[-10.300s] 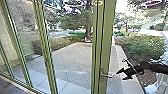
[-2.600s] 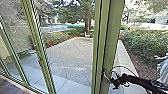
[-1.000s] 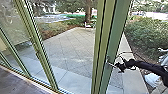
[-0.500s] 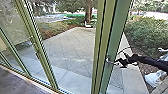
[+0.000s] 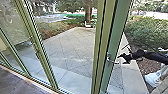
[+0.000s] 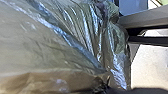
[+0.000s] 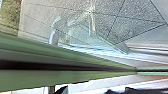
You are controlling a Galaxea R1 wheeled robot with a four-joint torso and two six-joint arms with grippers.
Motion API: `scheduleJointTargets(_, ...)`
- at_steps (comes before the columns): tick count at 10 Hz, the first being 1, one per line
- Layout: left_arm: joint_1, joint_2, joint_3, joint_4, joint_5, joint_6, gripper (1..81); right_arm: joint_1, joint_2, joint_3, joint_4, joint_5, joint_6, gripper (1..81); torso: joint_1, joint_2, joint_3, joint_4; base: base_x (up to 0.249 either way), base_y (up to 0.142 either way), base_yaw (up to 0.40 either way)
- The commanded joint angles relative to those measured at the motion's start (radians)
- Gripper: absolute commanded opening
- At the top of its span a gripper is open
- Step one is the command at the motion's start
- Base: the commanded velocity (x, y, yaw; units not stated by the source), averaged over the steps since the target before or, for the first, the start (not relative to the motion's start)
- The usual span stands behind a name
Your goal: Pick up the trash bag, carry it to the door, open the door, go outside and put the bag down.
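Note:
In the head view my right gripper (image 5: 120, 59) stands open just right of the silver handle (image 5: 109, 58) on the green door frame (image 5: 114, 42). A small gap seems to lie between its tips and the lever. The same green frame (image 7: 50, 78) runs across the right wrist view, with paving behind it. The translucent trash bag (image 6: 50, 50) hangs large and creased in front of the left wrist camera. Its film bunches together at my left gripper (image 6: 101, 86), which is shut on it.
Glass panels with green posts (image 5: 37, 50) stand to the left, above a dark floor (image 5: 17, 81). Outside lie a paved yard (image 5: 72, 47), a bush (image 5: 147, 32) and a tree trunk (image 5: 88, 12). A person's white shoe (image 5: 152, 79) shows at the right.
The head camera has tilted down since the earlier frames. My right gripper, at the handle before, has drawn back to the right and slightly up, its fingers now apart.

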Motion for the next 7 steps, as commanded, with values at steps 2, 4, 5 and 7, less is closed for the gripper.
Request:
scheduleJointTargets(2, -0.01, 0.001, 0.006, 0.006, 0.072, 0.001, 1.0, 0.264, -0.066, 0.003, -0.089, 0.035, -0.011, 81.1, 0.0, 0.0, 0.0, 0.0, 0.0, 0.0, 0.0)
scheduleJointTargets(4, -0.01, 0.002, 0.006, 0.006, 0.072, 0.001, 1.0, 0.274, -0.083, 0.019, -0.11, -0.008, -0.011, 81.1, 0.0, 0.0, 0.0, 0.0, 0.0, 0.0, 0.0)
scheduleJointTargets(5, -0.012, 0.004, 0.006, 0.006, 0.072, 0.002, 1.0, 0.274, -0.089, 0.026, -0.114, -0.011, -0.011, 81.1, 0.0, 0.0, 0.0, 0.0, 0.0, 0.0, 0.0)
scheduleJointTargets(7, -0.01, 0.004, 0.006, 0.006, 0.072, 0.002, 1.0, 0.284, -0.103, 0.033, -0.119, -0.013, -0.011, 81.1, 0.0, 0.0, 0.0, 0.0, 0.0, 0.0, 0.0)
